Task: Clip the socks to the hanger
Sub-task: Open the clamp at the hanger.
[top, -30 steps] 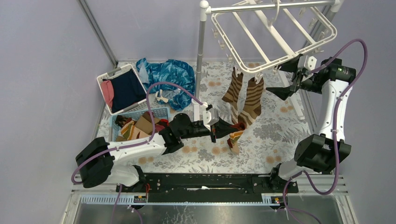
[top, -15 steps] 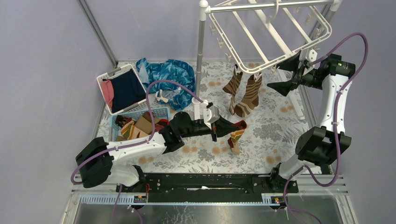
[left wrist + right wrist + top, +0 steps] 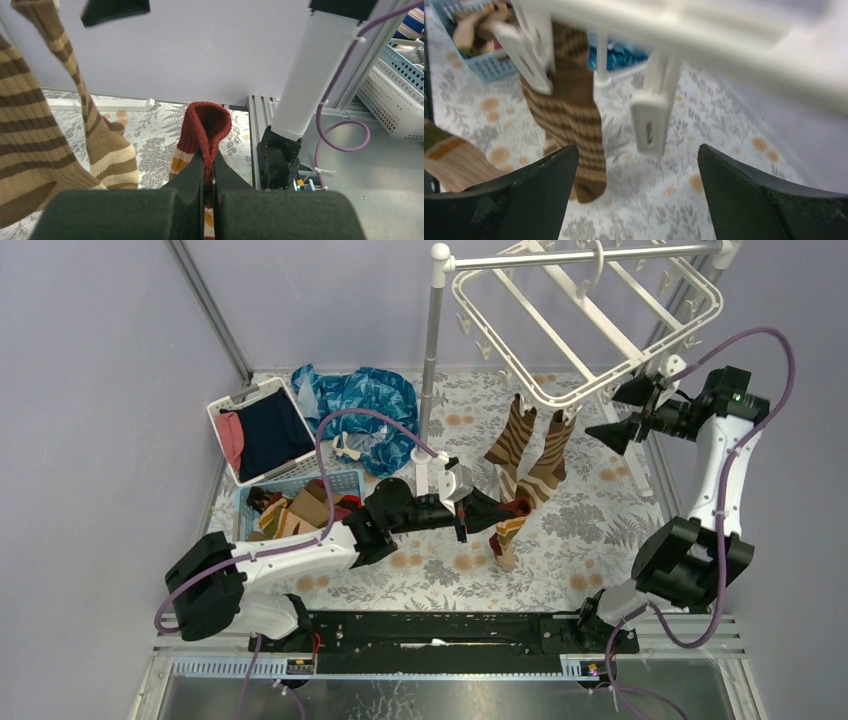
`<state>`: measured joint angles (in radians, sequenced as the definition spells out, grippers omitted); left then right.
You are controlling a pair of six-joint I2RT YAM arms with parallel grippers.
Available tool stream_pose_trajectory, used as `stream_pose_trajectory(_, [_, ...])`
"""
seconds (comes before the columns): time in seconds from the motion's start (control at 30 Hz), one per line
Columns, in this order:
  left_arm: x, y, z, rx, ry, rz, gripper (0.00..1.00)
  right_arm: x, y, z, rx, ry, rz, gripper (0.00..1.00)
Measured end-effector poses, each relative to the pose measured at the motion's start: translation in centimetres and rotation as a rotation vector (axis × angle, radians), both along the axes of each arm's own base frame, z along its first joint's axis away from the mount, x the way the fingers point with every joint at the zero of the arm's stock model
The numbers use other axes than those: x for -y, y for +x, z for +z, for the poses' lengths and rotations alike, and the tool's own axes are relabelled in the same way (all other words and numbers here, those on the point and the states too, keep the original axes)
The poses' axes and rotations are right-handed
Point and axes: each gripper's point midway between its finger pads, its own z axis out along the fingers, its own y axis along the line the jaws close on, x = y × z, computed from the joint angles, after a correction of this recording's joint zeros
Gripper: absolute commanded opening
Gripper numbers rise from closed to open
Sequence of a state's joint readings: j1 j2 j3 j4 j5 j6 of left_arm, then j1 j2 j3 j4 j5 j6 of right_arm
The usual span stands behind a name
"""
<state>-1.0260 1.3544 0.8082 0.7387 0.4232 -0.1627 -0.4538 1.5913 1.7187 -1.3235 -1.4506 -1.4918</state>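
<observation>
Left gripper (image 3: 209, 167) clamps the red-cuffed sock (image 3: 207, 120), cuff upward for clipping, while the right gripper (image 3: 636, 152) gapes empty, facing a free clip (image 3: 650, 122) at five o'clock on the hanger (image 3: 600, 372).

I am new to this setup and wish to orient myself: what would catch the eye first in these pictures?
Two brown-striped socks hang clipped to the white hanger, high at the back right. The left gripper, in the middle of the scene, is shut on a red-cuffed sock, while the open right gripper hovers before a free clip.
</observation>
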Motion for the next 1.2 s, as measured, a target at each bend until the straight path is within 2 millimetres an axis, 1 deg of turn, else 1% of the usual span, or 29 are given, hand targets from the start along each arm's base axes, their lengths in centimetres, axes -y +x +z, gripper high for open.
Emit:
stream_pose_trajectory(0.1, [0.1,0.1,-0.3,-0.007,0.005,-0.001,0.00,0.7,-0.2,-2.9,-0.066,-0.049,-0.082,1.00])
stream_pose_trajectory(0.13, [0.1,0.1,-0.3,-0.008,0.007,-0.001,0.00,0.9,-0.5,-3.7,-0.076,-0.068,-0.116,1.00])
stream_pose_trajectory(0.17, [0.2,0.1,-0.4,-0.009,0.007,-0.001,0.00,0.9,-0.9,-3.9,-0.082,-0.080,-0.139,1.00])
stream_pose_trajectory(0.23, [0.2,0.1,-0.4,-0.009,0.008,-0.001,0.00,0.9,-1.1,-2.8,-0.063,-0.096,-0.165,1.00])
stream_pose_trajectory(0.33, [0.2,0.0,-0.4,-0.009,0.007,-0.002,0.00,1.2,-0.6,-0.8,0.004,-0.123,-0.174,1.00])
stream_pose_trajectory(0.43, [0.2,0.0,-0.3,-0.009,0.007,-0.002,0.00,1.3,-0.5,-0.6,0.016,-0.129,-0.185,1.00])
stream_pose_trajectory(0.57, [0.2,0.0,-0.3,-0.008,0.006,-0.002,0.00,1.1,-1.2,-1.4,-0.008,-0.128,-0.206,1.00])
stream_pose_trajectory(0.8, [-0.1,-0.1,0.3,0.000,-0.006,-0.001,0.00,1.3,-1.8,-0.7,-0.004,-0.160,-0.248,1.00])
stream_pose_trajectory(0.9, [-0.2,-0.2,0.5,0.002,-0.011,-0.001,0.00,1.5,-1.6,0.3,-0.010,-0.150,-0.272,1.00])
stream_pose_trajectory(0.93, [-0.2,-0.2,0.6,0.003,-0.012,-0.001,0.00,1.7,-1.3,1.1,-0.005,-0.141,-0.289,1.00])
stream_pose_trajectory(1.03, [-0.3,-0.2,0.7,0.005,-0.014,-0.001,0.00,1.8,-0.8,2.4,0.001,-0.106,-0.309,1.00])
stream_pose_trajectory(1.2, [-0.6,-0.4,1.4,0.013,-0.029,-0.002,0.00,1.2,0.1,4.1,-0.016,-0.016,-0.305,0.98])
